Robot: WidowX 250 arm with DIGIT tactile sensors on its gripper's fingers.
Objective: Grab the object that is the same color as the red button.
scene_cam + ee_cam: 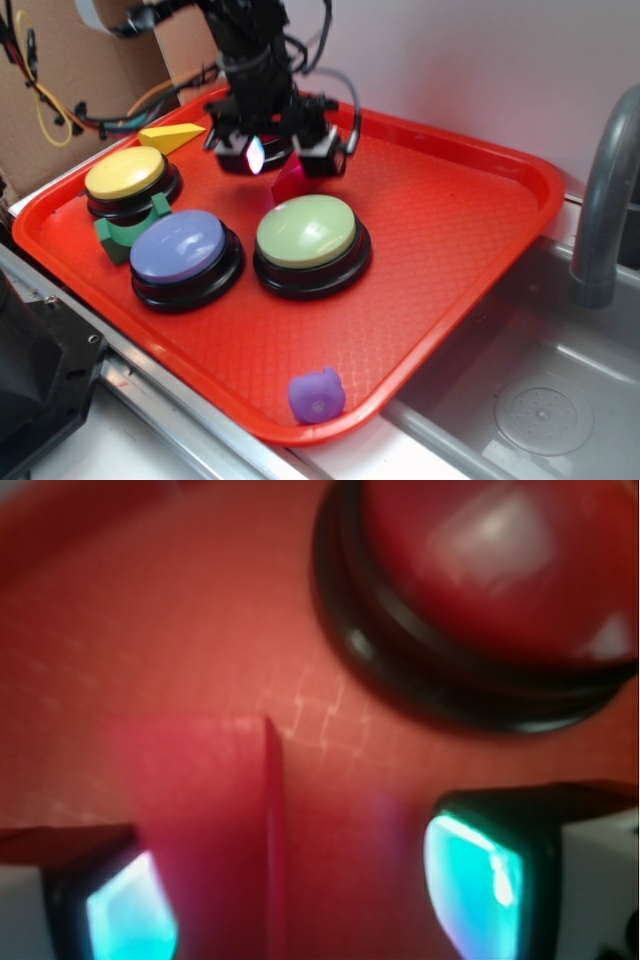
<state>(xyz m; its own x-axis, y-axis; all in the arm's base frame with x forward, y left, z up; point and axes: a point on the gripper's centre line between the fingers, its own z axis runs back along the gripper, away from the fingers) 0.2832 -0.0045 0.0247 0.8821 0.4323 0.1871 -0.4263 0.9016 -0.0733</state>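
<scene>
Tray [470, 260], red, textured, takes up most of the bench, with a steel sink [540, 400] and grey faucet [605, 200] at its right. Arm comes down from the top, gripper [283, 155] low over the back middle of the tray, fingers [475, 875] spread apart and holding nothing. Three domed buttons show in the exterior view: green button [308, 232] at centre, blue button [180, 248] left of it, yellow button [126, 175] behind the blue one. Red button [500, 570] is mostly hidden by the gripper in the exterior view; wrist view shows it clearly, glossy dome on black base, just beyond the fingertips. Red wedge [291, 178] sits on the tray between the two fingers, just behind the green button; wrist view has it closer to the left finger, contact unclear due to blur. Smaller items: green arch block [125, 235] touching the blue button's left side, yellow wedge [172, 136] behind the yellow button, small purple toy [317, 396] at the tray's front rim.
</scene>
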